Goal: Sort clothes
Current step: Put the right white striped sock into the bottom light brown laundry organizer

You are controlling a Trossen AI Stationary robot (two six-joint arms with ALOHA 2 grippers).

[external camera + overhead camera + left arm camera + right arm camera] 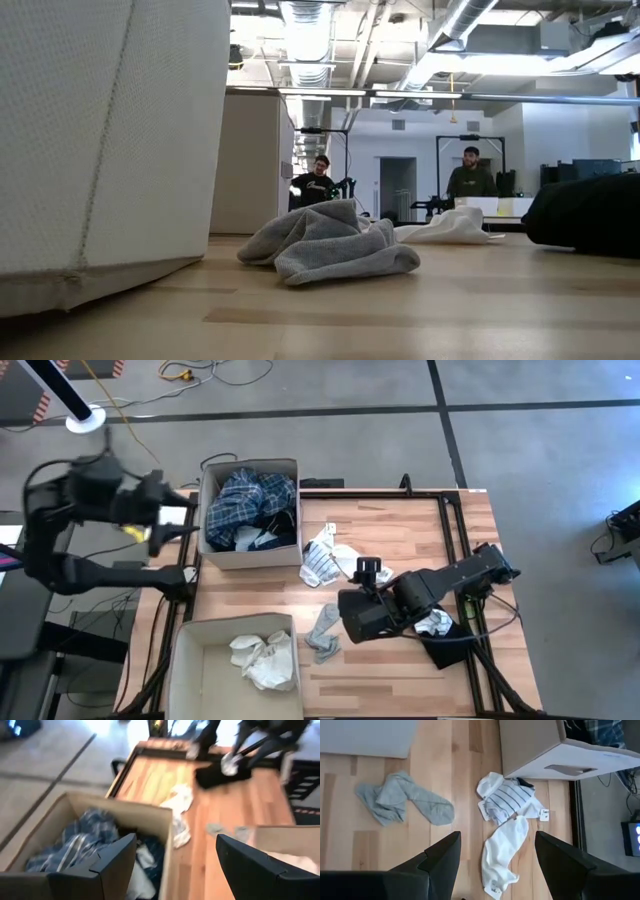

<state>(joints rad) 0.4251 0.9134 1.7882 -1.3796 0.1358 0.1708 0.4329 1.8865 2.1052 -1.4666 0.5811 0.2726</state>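
Left gripper (172, 862) is hovering spread and empty beside the box (250, 550) of blue plaid clothes (250, 500); right gripper (492, 865), spread, is hanging above the striped garment (510, 797) and grey sock (402, 800) on the worktop (400, 530).

We see the tan cardboard box of blue plaid clothes (250, 510) at the table's 11 o'clock, the tan cardboard box holding white garments (235, 665) at 7. Striped white garment (322, 558) sits centre, grey socks (324, 632) at its 6, black garment (445, 650) at 4.
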